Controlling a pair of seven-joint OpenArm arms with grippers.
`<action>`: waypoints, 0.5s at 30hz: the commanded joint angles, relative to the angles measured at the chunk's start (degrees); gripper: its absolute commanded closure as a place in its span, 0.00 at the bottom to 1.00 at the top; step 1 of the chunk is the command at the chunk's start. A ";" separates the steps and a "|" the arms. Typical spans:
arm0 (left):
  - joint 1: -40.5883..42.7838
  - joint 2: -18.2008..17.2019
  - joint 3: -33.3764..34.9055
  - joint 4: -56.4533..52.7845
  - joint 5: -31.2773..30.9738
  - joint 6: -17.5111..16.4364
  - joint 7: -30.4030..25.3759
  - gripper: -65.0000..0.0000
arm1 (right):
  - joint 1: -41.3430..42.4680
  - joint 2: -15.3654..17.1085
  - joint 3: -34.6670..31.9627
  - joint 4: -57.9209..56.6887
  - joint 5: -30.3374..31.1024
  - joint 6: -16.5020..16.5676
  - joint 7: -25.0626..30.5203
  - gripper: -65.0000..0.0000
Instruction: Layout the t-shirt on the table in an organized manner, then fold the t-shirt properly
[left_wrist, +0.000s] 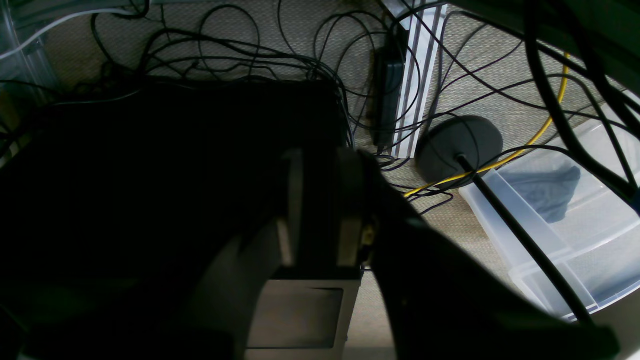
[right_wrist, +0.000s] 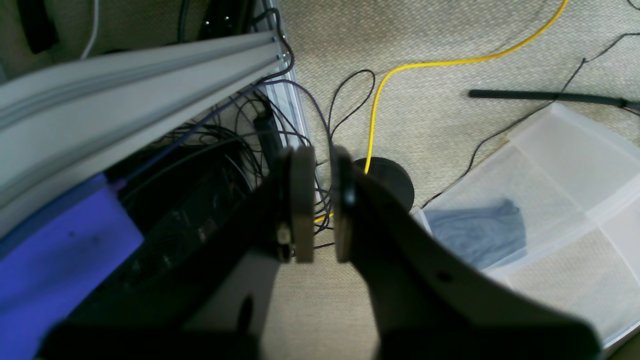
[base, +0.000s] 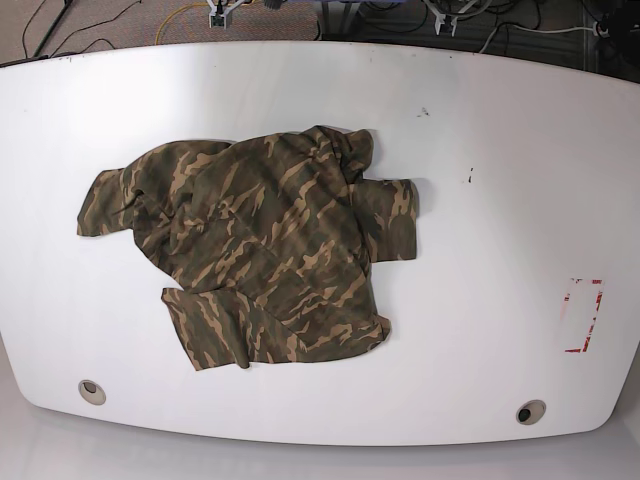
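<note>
The t-shirt (base: 255, 255) lies rumpled left of centre on the white surface (base: 500, 200), laying-out not begun; both arms are off it, left pincer (left_wrist: 320, 210) slightly parted, right pincer (right_wrist: 322, 205) near-closed, both empty, so next comes reaching for its edges.

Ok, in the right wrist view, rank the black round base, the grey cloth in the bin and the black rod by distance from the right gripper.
1. Black round base, just right of the right gripper.
2. Grey cloth, further right, in the clear bin.
3. Black rod, far upper right.
</note>
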 joint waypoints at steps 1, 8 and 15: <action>0.58 -0.13 -0.09 -0.06 -0.32 -0.21 -0.30 0.84 | -1.40 0.23 0.16 1.70 0.05 0.13 0.06 0.91; 0.78 -0.05 -0.06 0.18 -0.11 -0.20 -0.27 0.84 | -3.29 0.21 0.10 5.00 -0.14 0.19 -0.14 0.91; 1.86 -0.12 0.06 2.59 -0.29 -0.23 -0.25 0.84 | -7.47 0.09 0.15 13.51 -0.37 0.02 -0.09 0.92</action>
